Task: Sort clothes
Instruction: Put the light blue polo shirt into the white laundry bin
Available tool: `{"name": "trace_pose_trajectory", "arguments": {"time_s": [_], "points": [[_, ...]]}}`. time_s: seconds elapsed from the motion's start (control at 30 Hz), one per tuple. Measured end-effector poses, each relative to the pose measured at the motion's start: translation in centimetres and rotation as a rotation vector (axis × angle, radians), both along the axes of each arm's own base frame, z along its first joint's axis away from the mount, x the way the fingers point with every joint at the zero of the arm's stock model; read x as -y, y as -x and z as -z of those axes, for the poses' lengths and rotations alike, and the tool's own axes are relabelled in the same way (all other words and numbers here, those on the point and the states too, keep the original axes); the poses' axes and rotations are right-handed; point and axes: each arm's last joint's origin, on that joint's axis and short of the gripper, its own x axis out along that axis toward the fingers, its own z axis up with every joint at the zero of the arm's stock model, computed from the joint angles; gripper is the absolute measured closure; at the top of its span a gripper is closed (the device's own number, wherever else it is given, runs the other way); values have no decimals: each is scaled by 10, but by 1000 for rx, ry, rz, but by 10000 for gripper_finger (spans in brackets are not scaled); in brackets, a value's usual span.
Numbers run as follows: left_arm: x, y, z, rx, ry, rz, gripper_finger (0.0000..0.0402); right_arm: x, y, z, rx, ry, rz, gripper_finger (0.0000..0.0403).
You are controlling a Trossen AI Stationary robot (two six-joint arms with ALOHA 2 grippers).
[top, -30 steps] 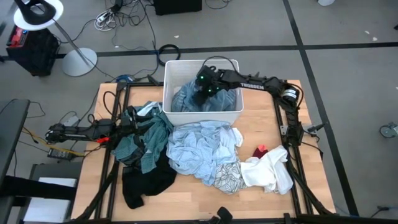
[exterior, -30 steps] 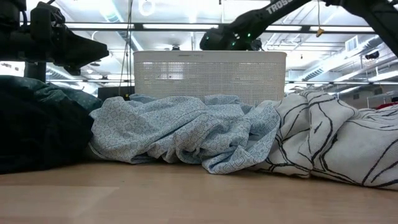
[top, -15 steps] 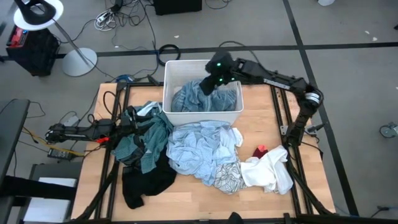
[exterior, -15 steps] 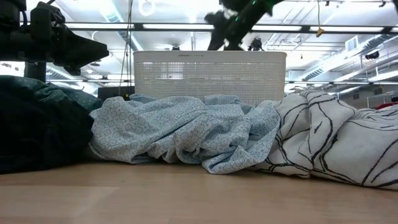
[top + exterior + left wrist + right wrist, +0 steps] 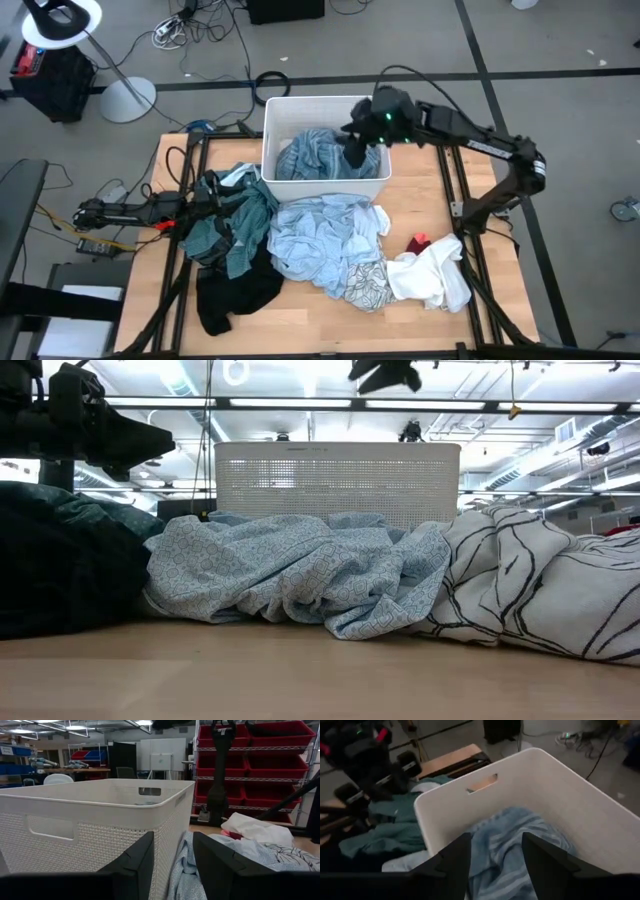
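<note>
High view shows one blue-grey striped shirt (image 5: 318,158) lying inside the white bin (image 5: 272,118), and this bin is the landmark for all the rest. The right gripper (image 5: 357,152) hangs above the bin's right part, over the shirt, with its two fingers apart and nothing between them; in the right wrist view the striped shirt (image 5: 512,840) lies below the fingers, not touched.

Just in front of the bin lies one pale blue patterned piece (image 5: 320,240), touching its front wall. To the front-left of the bin is one teal plaid shirt (image 5: 228,225), and further to the front on that side one black piece (image 5: 230,295). To the front-right lie one white piece with black lines (image 5: 368,285), one white piece (image 5: 432,275) and one small red piece (image 5: 419,243). So I count seven garments: one in the bin, six on the table (image 5: 300,325).

The left gripper (image 5: 205,205) waits at the left of the bin, over the teal plaid shirt; in the left wrist view its fingers stand apart and hold nothing.

In my judgement the step in hand is to leave the bin and go for the next garment. To do this well, the right arm should rise clear of the bin's rim before it turns to the front, so that it does not catch the wall or drag the shirt out. It is better to pinch a raised fold of only one piece, because the pale blue piece and its neighbours overlap and two could come up together.
</note>
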Motion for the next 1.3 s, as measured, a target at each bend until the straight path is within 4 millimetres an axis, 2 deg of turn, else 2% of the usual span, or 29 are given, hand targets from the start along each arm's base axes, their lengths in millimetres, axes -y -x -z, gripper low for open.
{"name": "trace_pose_trajectory", "arguments": {"time_s": [0.27, 0.53, 0.77, 0.87, 1.03, 1.2, 1.3], "points": [[0, 0, 0, 0, 0, 0, 259, -50, 10, 27, -69, 13, -59, 231], [0, 0, 0, 1, 0, 0, 259, -96, 22, 67, -53, -7, -107, 232], [0, 0, 0, 1, 0, 0, 259, -133, 21, 109, -23, -16, -227, 232], [0, 0, 0, 1, 0, 0, 259, -140, 18, 128, -16, -15, -246, 232], [0, 0, 0, 3, 0, 0, 259, -140, 14, 160, 22, -18, -241, 231], [0, 0, -1, 7, 0, 0, 259, -136, 1, 186, 79, -24, -220, 229], [0, 0, -2, 20, 2, 0, 259, -136, -6, 204, 54, -21, -212, 220]]}}
